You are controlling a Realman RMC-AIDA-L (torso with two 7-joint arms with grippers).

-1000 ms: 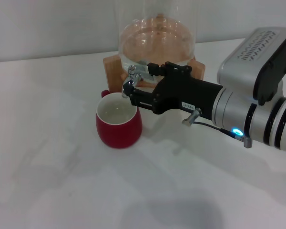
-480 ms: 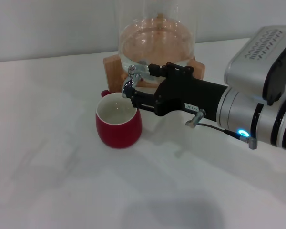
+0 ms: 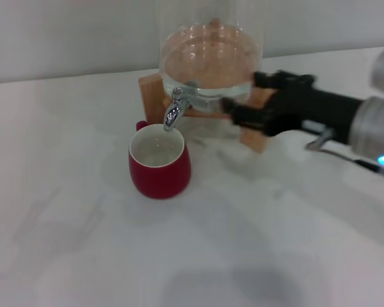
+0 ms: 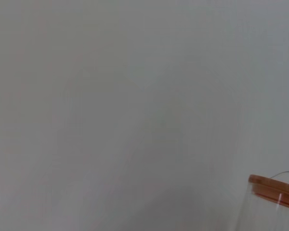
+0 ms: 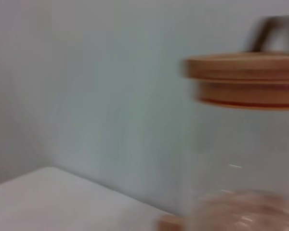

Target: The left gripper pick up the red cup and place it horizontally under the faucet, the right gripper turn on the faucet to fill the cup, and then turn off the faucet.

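I see the right tool (image 3: 233,112) beside the faucet (image 3: 176,106), clear of it; its jaws are open. Red cup (image 3: 159,161) stands upright under the spout on the tabletop (image 3: 83,243), left of the tool.

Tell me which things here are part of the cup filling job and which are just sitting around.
Part of the job:
red cup, upright beneath the spout
faucet
right gripper, beside the faucet on its right

Just there:
glass jar
wooden stand under the jar
wooden lid
table
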